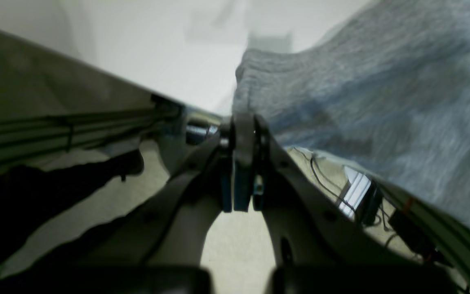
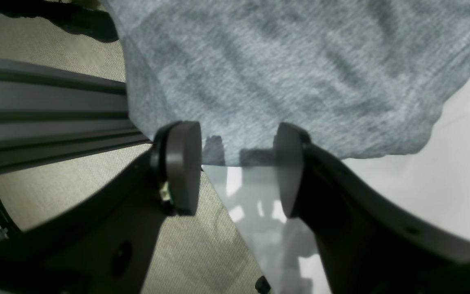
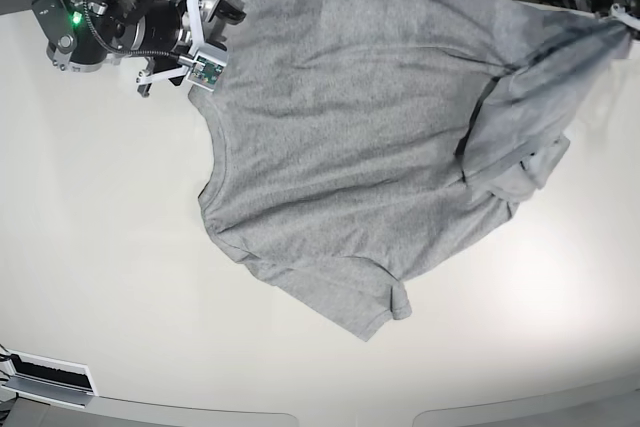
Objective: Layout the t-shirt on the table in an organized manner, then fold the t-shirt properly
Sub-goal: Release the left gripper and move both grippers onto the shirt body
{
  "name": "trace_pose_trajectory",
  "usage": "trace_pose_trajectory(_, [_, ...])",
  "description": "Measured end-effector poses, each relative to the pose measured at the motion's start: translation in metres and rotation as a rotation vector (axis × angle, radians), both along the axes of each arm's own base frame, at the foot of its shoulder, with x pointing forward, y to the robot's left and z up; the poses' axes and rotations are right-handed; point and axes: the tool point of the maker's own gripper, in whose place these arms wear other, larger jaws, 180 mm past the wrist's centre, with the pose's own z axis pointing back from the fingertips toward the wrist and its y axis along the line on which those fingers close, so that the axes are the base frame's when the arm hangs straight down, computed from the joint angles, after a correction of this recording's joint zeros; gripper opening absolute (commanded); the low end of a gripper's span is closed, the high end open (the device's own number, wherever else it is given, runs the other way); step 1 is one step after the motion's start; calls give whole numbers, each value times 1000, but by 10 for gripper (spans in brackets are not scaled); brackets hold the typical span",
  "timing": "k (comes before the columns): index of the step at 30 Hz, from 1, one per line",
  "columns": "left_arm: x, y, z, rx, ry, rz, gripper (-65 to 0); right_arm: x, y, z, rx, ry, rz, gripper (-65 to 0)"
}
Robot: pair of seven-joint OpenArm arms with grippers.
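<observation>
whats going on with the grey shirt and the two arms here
A two-armed robot is spreading a grey t-shirt on the white table. The left tool is shut on an edge of the shirt and holds that side lifted. The right tool is open at the shirt's other edge, not gripping. The shirt is still rumpled and not folded.

Heather-grey t-shirt point(image 3: 350, 137), plain and unprinted on the side showing, lies on a glossy off-white table point(image 3: 100, 277). Ahead of the right gripper's point(image 2: 238, 167) dark grey pads point(image 2: 184, 163), the mottled grey knit shows faint darker streaks.
</observation>
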Motion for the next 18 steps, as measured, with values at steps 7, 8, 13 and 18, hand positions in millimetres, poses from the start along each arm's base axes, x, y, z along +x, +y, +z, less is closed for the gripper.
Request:
trace_pose_trajectory(7, [-20, 33, 13, 150, 30, 128, -650, 0, 0, 0, 0, 0, 0, -331])
trace_pose_trajectory(8, [-23, 43, 21, 182, 1, 170, -650, 0, 0, 0, 0, 0, 0, -331])
trace_pose_trajectory(13, [-38, 76, 53, 242, -102, 316, -650, 0, 0, 0, 0, 0, 0, -331])
trace_pose_trajectory(18, [-37, 72, 52, 187, -145, 338, -650, 1, 0, 0, 1, -3, 0, -331])
